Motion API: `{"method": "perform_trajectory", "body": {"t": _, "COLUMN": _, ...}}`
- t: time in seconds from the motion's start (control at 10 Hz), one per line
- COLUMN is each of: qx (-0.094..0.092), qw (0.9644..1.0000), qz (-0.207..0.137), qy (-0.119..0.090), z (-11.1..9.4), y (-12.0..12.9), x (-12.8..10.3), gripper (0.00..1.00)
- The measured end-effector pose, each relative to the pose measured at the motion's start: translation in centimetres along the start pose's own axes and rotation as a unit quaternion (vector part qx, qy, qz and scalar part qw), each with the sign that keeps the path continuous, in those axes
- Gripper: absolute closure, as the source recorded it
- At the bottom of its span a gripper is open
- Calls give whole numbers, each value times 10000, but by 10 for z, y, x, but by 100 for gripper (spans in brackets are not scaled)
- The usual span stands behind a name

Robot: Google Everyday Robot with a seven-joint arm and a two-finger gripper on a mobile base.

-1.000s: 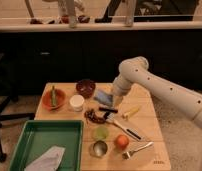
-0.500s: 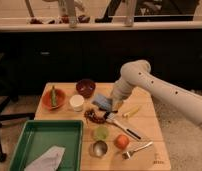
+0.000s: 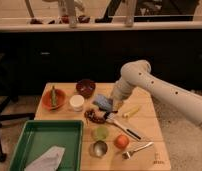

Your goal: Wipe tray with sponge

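Sponge (image 3: pixel 102 102): in the air above the table, just L of the gripper (image 3: pixel 113 106), held at its R edge. Long axis looks roughly L–R, slight tilt; can't be sure. Only one arm, coming down from the R and above, so the sponge sits on the far side of the fingers from the arm.

Gripper: well above the table, tips at sponge height. Fingers narrow, closed right down. They pinch the sponge's edge.

Tray (image 3: pixel 54 123): well apart, to the gripper's L and toward the near edge of the table. Cloth (image 3: pixel 48 159) lies in its near part; rest of the floor is bare green.

Judgement: next move turns on that L-and-near diagonal, sponge to tray. If the grip isn't good, needs a re-grasp first.

Round about: white cup (image 3: pixel 76 102) further L beyond the sponge, on the route to the tray. Maroon bowl (image 3: pixel 86 87) L and behind. Orange dish (image 3: pixel 53 98) further L still. Yellow piece (image 3: pixel 131 111) just R. Knife (image 3: pixel 125 129) on the near side, slightly R. Green cup (image 3: pixel 100 132) on the near side.
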Motion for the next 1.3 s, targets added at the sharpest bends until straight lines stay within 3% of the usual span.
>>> {"method": "perform_trajectory", "body": {"t": 0.2, "qx": -65, "qw": 9994, "qz": -351, "qy": 0, "z": 6, "y": 5, "x": -22, "gripper": 100}}
{"method": "perform_trajectory", "body": {"t": 0.5, "qx": -178, "qw": 9940, "qz": -1080, "qy": -64, "z": 20, "y": 14, "x": -88, "gripper": 100}}
{"method": "perform_trajectory", "body": {"t": 1.0, "qx": -373, "qw": 9764, "qz": -2128, "qy": -4, "z": 36, "y": 58, "x": -168, "gripper": 100}}
{"method": "perform_trajectory", "body": {"t": 1.3, "qx": -499, "qw": 9716, "qz": -2313, "qy": 2, "z": 57, "y": 73, "x": -186, "gripper": 100}}
